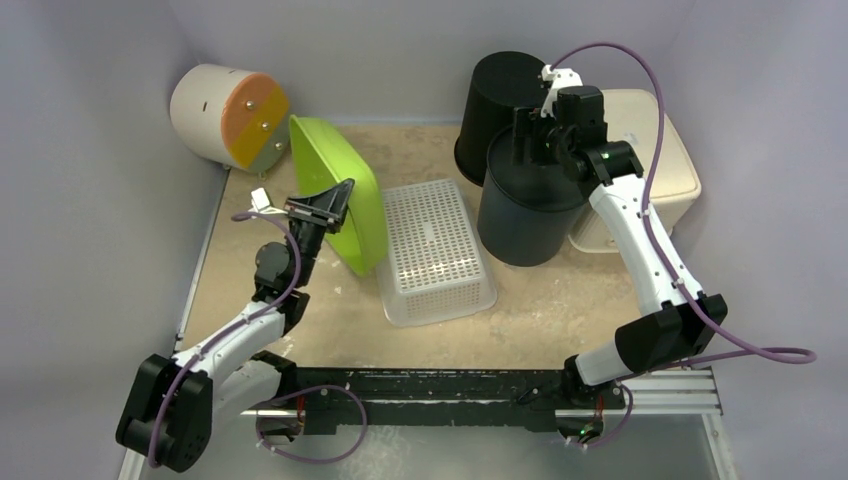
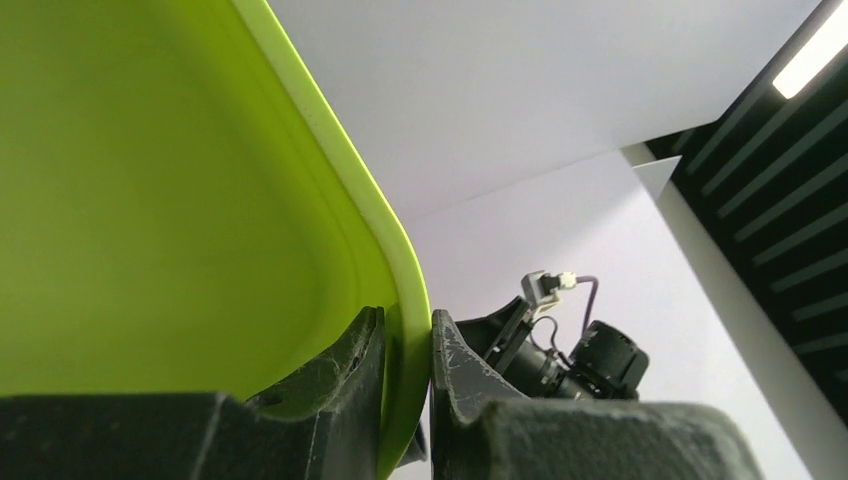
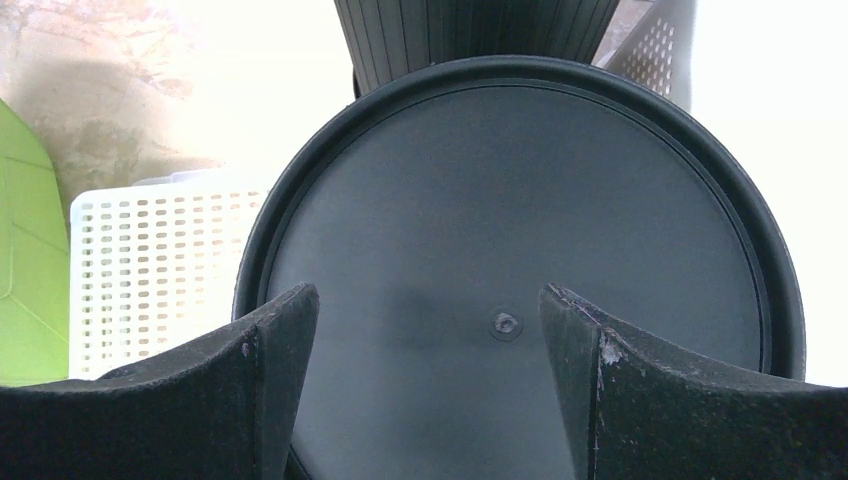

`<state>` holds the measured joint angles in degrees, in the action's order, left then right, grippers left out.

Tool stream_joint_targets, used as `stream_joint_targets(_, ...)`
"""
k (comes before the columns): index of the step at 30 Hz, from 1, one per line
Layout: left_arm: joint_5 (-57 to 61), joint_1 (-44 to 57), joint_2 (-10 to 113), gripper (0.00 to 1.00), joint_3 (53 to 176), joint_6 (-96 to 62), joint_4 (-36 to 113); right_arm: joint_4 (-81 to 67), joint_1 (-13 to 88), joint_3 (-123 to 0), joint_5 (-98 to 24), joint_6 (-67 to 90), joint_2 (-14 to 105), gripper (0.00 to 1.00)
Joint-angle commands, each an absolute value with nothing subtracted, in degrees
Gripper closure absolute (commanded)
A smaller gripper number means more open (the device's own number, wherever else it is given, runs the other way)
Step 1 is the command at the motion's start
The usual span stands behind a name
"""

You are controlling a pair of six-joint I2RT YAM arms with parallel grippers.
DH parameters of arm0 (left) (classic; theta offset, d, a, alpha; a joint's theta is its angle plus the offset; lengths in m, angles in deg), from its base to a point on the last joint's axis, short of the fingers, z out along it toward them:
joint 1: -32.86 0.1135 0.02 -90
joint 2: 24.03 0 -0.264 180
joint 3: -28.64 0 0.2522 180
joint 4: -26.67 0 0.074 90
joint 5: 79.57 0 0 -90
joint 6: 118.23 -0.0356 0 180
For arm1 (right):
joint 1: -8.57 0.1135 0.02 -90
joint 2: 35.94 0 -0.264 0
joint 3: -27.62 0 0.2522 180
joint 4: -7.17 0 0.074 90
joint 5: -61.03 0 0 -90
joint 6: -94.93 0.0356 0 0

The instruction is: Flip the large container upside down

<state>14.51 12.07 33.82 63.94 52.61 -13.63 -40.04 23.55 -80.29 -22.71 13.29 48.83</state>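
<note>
Left claw point(image 2: 407, 318) clamps the rim of the green container point(image 1: 320, 160), tipped on edge beside the white basket point(image 1: 437, 250); right claw point(image 3: 425, 295) gapes above the black bin point(image 3: 520, 200).

Two black bins point(image 1: 525, 218) point(image 1: 495, 95); one each: green tub point(image 1: 322, 165), white basket point(image 1: 436, 252), cream box point(image 1: 678, 172), drum point(image 1: 215, 112).

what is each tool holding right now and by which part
The left tool pinches the green container by its rim. The right tool holds nothing, open over the black bin.
</note>
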Motion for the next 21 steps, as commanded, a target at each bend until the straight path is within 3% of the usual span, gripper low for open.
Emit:
stream_joint_targets(1, 23.8, 12.5, 34.3, 1.0, 59.2, 64.2, -11.6, -37.2, 23.3, -80.0, -24.1, 12.7, 47.4, 0.17)
stream_joint_targets(21, 31.8, 12.5, 21.0, 1.0, 48.0, 76.0, 28.1, -35.3, 23.3, -76.0, -24.3, 13.8, 45.6, 0.17)
